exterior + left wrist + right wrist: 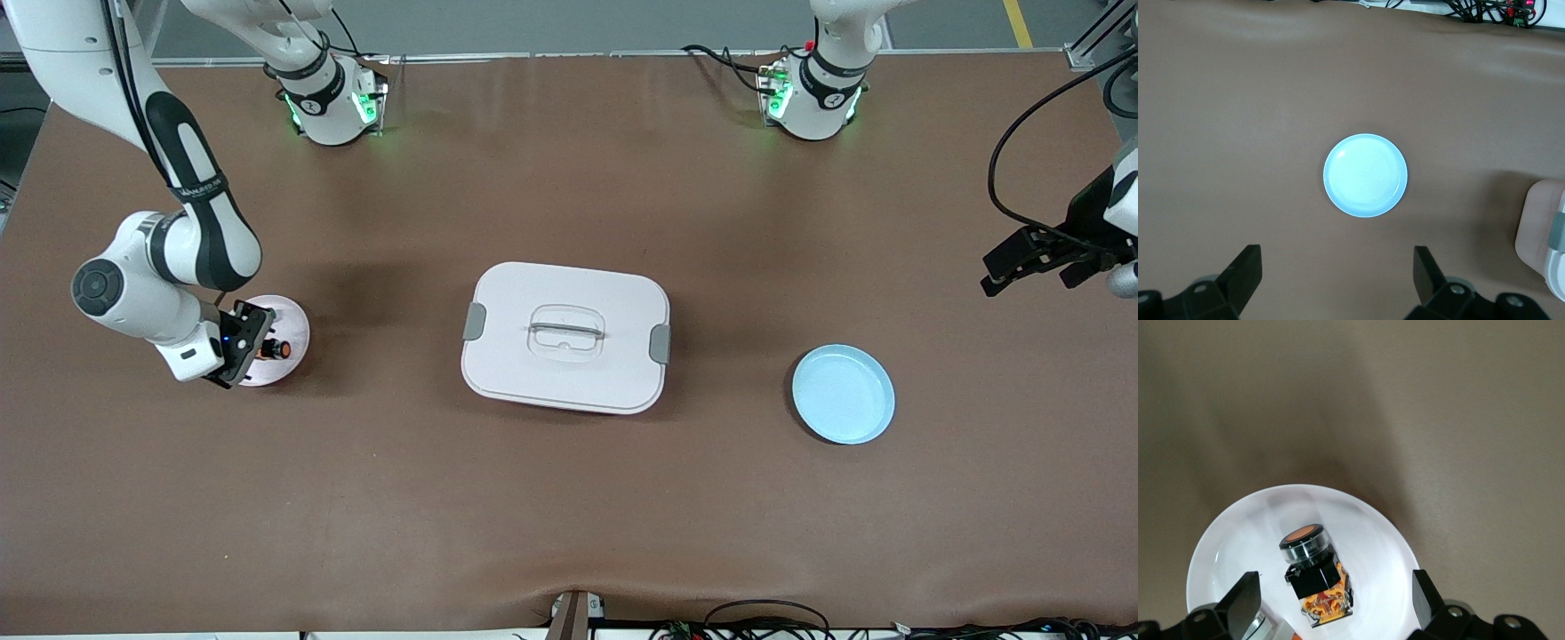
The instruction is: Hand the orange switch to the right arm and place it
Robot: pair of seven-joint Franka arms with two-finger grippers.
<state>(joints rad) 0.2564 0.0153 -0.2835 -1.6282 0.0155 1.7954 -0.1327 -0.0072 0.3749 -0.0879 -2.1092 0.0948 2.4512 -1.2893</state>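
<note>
My right gripper (1335, 603) hangs low over the white plate (293, 324) near the table edge at the right arm's end, fingers spread wide with nothing between them, and the orange switch (1313, 575) lies on that plate, near the middle. It looks released, so the placing seems done or nearly so. The risk, as I judge it, is in lifting away: the switch sits between my open fingers, and a sideways drift could have a pad (1245, 599) catch the black body and drag it, or tip it toward the rim. It rests on its side, so its round button end could also let it roll. It is a small part: a black blocky body, orange fittings at one end, a clear collar and a round red-orange button at the other. My left gripper (1022, 262) waits with fingers apart, high over the table's edge at the left arm's end, above the pale blue plate (1365, 175). A lidded white box (565, 336) sits mid-table.
</note>
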